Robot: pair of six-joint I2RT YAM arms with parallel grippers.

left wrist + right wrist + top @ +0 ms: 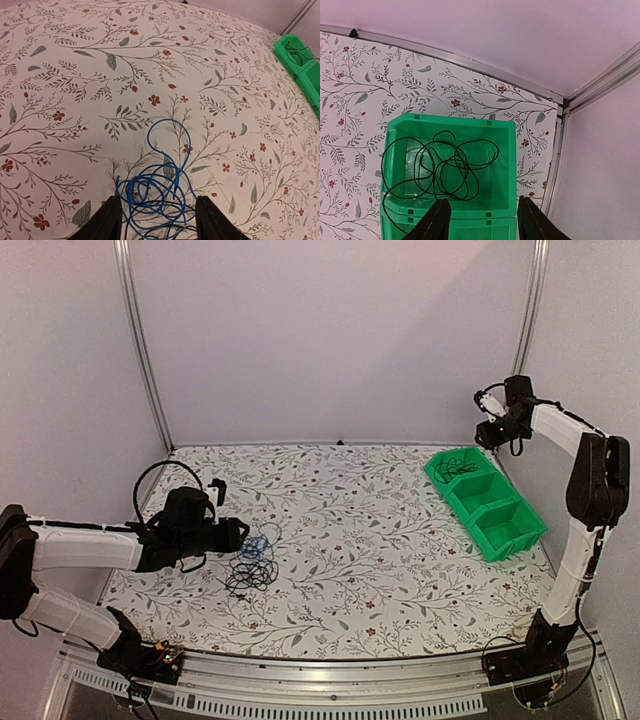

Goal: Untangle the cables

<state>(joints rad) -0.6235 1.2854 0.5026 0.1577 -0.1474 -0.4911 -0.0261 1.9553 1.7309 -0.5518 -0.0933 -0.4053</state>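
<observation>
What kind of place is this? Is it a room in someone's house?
More likely a robot test booth. A left arm and a right arm are bolted at a flowery table's edge, plain walls with metal rails box it in, and cables and green bins sit on it.

My left gripper (pixel 159 222) hangs low over the flowered table cover (pixel 75 75), its two black fingers (pixel 107 222) standing apart at the near edge of the view. Between them lies the blue cable (pixel 165 175), a loose coil with one loop reaching toward the far side. Thin strands of black cable (pixel 172 228) mingle with the coil's near part. A green bin (pixel 295 55) sits far right, well apart from the coil.
</observation>
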